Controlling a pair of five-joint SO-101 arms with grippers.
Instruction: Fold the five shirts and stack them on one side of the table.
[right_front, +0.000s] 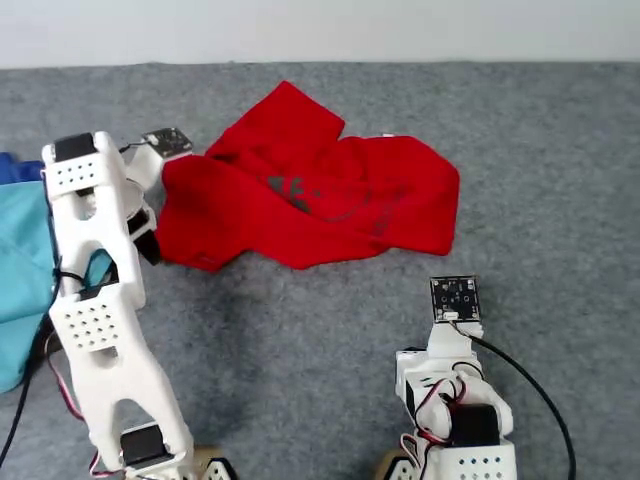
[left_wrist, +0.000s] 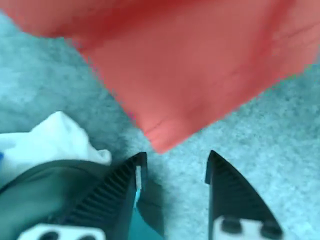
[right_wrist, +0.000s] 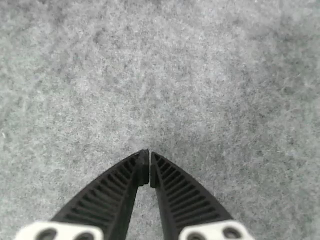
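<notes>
Looking down over the grey bench (right_front: 300, 340), I see a red shirt (right_front: 310, 195) lying crumpled and unfolded toward the far side, near the middle. My left hand (left_wrist: 175, 160) sits just beside the near left edge of that shirt, released, its fingers spread with nothing between them. A teal shirt (right_front: 20, 270) lies at the bench's left edge. My right hand (right_wrist: 150, 152) is clenched on nothing, tips touching, above bare bench and well apart from the red shirt.
</notes>
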